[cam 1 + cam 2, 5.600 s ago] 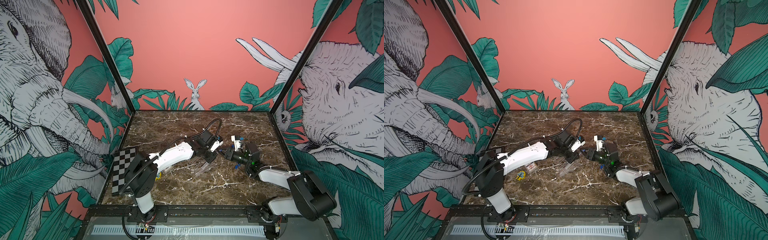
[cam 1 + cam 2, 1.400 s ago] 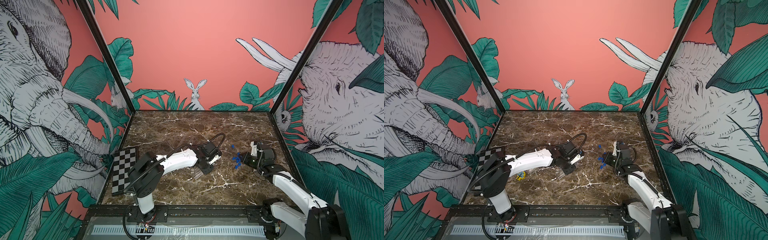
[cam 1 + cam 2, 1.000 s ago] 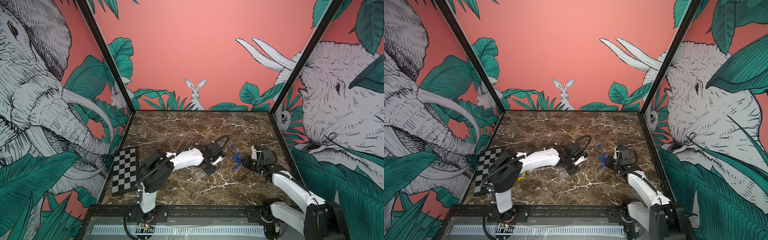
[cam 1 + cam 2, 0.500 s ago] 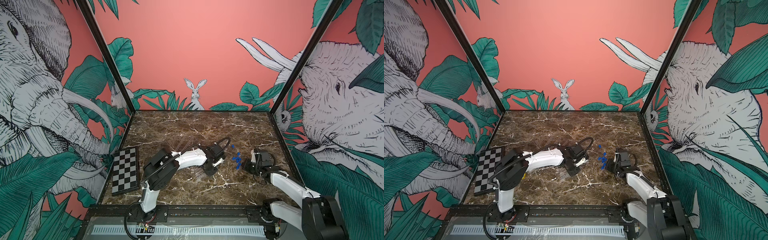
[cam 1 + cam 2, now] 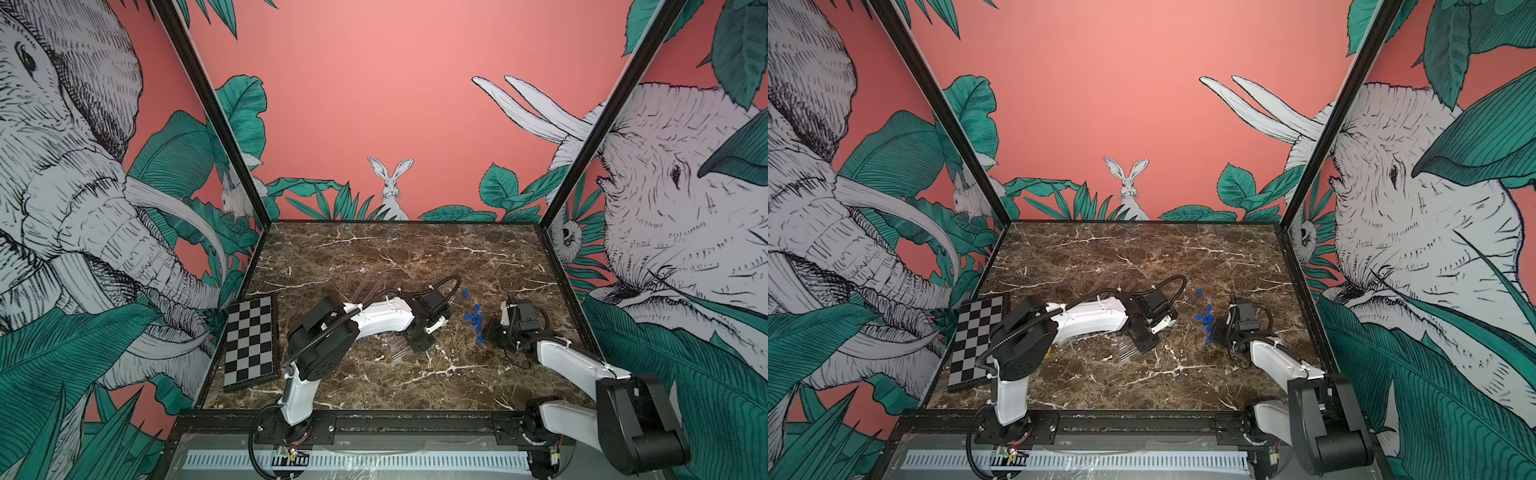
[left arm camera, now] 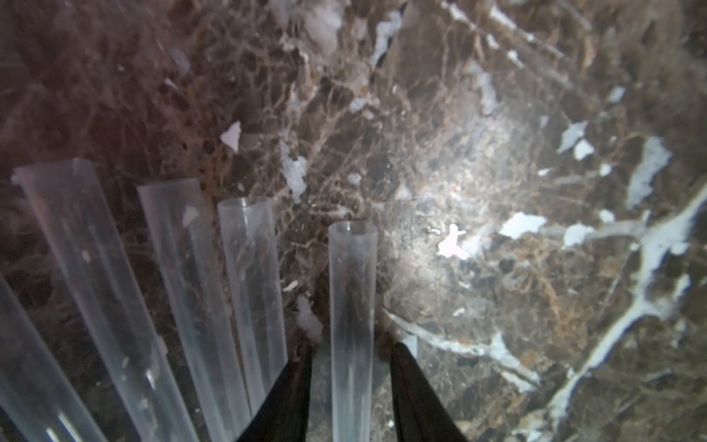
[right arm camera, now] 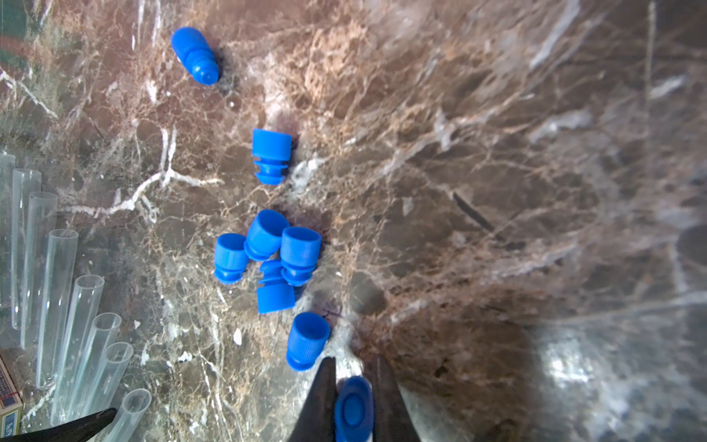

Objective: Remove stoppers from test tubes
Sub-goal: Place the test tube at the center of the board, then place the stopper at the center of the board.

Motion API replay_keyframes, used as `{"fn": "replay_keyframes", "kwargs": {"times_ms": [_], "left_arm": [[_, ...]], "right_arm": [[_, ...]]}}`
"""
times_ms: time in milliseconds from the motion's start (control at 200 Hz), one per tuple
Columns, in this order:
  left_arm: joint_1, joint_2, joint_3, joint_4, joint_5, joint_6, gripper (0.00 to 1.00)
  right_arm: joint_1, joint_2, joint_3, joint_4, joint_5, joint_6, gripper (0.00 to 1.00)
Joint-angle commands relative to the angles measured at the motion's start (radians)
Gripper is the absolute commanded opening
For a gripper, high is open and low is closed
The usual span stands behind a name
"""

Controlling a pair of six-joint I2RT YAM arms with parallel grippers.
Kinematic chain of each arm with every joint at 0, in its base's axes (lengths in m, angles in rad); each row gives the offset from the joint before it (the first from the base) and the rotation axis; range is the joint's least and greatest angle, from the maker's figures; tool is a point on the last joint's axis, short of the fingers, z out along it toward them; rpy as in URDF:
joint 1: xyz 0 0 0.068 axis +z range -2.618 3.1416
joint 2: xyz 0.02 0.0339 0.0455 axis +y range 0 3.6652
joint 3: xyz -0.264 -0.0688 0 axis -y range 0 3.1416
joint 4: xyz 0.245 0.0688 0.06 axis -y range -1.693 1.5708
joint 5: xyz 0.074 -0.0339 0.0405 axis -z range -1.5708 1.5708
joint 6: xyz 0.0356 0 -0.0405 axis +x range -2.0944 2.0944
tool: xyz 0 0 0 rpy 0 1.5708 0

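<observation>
Several clear test tubes (image 6: pixel 252 268) lie side by side on the marble, mouths open. My left gripper (image 6: pixel 352 346) is open, and one test tube (image 6: pixel 352 291) lies between its fingers with a gap on each side. In both top views that gripper (image 5: pixel 419 345) (image 5: pixel 1148 340) is low over the fan of test tubes (image 5: pixel 401 353). My right gripper (image 7: pixel 354 361) is shut on a blue stopper (image 7: pixel 354 409). It hovers just beside the loose stoppers (image 7: pixel 267 245), a small blue pile in both top views (image 5: pixel 473 318) (image 5: pixel 1207 319).
A folded chessboard (image 5: pixel 251 338) lies along the left wall. More clear tubes (image 5: pixel 374 286) lie behind the left arm. A small printed box (image 7: pixel 7 398) sits by the tube ends. Patterned walls close in the table on three sides.
The left jaws have parted, letting go of the tube that now lies between them. The right gripper has drawn slightly toward the front, still holding its stopper beside the pile.
</observation>
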Motion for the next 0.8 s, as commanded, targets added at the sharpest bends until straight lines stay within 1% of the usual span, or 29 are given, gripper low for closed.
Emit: {"fn": "replay_keyframes", "kwargs": {"times_ms": [0, 170, 265, 370, 655, 730, 795], "left_arm": [[-0.004, -0.037, 0.014, -0.025, -0.001, 0.001, 0.39], [-0.004, -0.057, 0.013, -0.028, 0.0, 0.0, 0.4], [-0.004, -0.078, 0.006, -0.019, 0.003, 0.005, 0.4], [-0.003, -0.106, -0.001, -0.016, -0.009, 0.009, 0.47], [0.013, -0.204, -0.009, -0.028, -0.046, 0.032, 0.53], [0.038, -0.255, -0.027, -0.014, -0.034, 0.025, 0.55], [0.079, -0.308, -0.051, 0.005, -0.009, 0.017, 0.58]], "right_arm": [[-0.004, -0.003, -0.011, 0.032, 0.017, 0.008, 0.21], [-0.006, -0.003, -0.015, 0.041, 0.013, 0.011, 0.29], [-0.006, -0.01, -0.017, 0.041, 0.012, 0.012, 0.31], [-0.008, -0.028, -0.014, 0.029, 0.019, 0.01, 0.32], [-0.008, -0.106, 0.032, -0.091, 0.082, -0.041, 0.41], [-0.008, -0.12, 0.058, -0.134, 0.105, -0.072, 0.45], [-0.008, -0.129, 0.088, -0.17, 0.128, -0.111, 0.53]]}}
